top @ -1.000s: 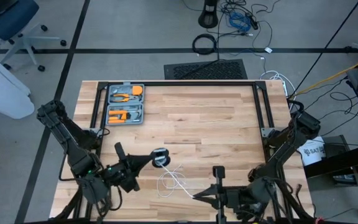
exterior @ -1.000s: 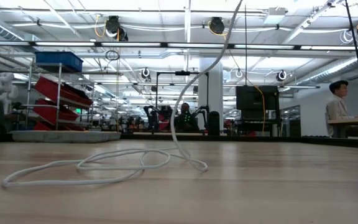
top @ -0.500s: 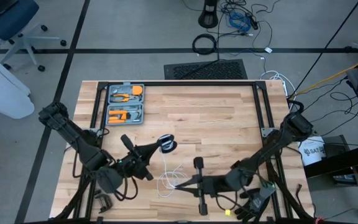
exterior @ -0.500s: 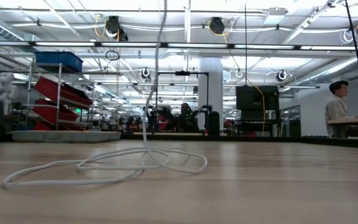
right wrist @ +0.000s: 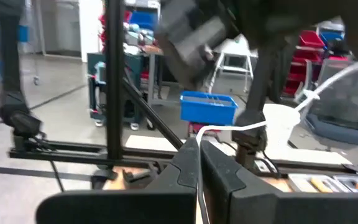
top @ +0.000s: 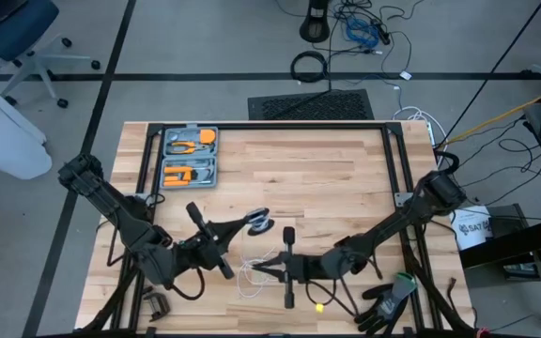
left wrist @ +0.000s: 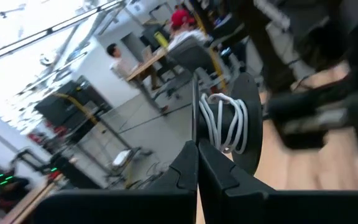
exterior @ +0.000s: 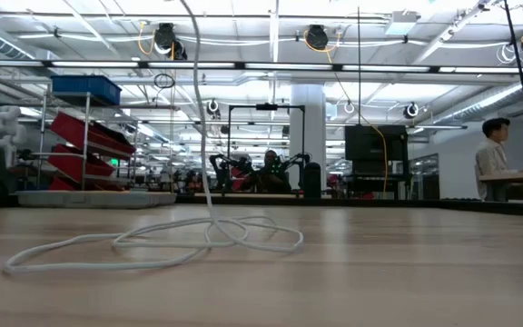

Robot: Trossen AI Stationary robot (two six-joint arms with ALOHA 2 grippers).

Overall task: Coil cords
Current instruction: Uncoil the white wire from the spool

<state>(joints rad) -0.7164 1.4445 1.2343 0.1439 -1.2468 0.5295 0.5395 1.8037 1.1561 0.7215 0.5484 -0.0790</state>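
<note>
A large workshop with racks, red bins and ceiling lights lies beyond a pale wooden plank table [top: 327, 169] framed in black metal rails. A grey case [top: 190, 157] of orange-handled tools lies open near the table's far left corner.

The left pincer [top: 248, 222] is closed tight on a small round black-and-silver reel [top: 259, 223], held above the table near its middle. In the left wrist view the reel [left wrist: 229, 124] shows several turns of white cord wound around its hub, gripped at its edge between the dark fingers [left wrist: 182, 171].

The right pincer [top: 256, 268] is also closed, its fingers [right wrist: 185, 162] pinching the thin white cord [right wrist: 229, 130] near the table's front edge. The smooth, round cord [exterior: 152, 241] lies in loose overlapping loops on the wood, with one strand rising steeply from the pile. From above, the loops [top: 252, 272] sit between the two pincers.
</note>
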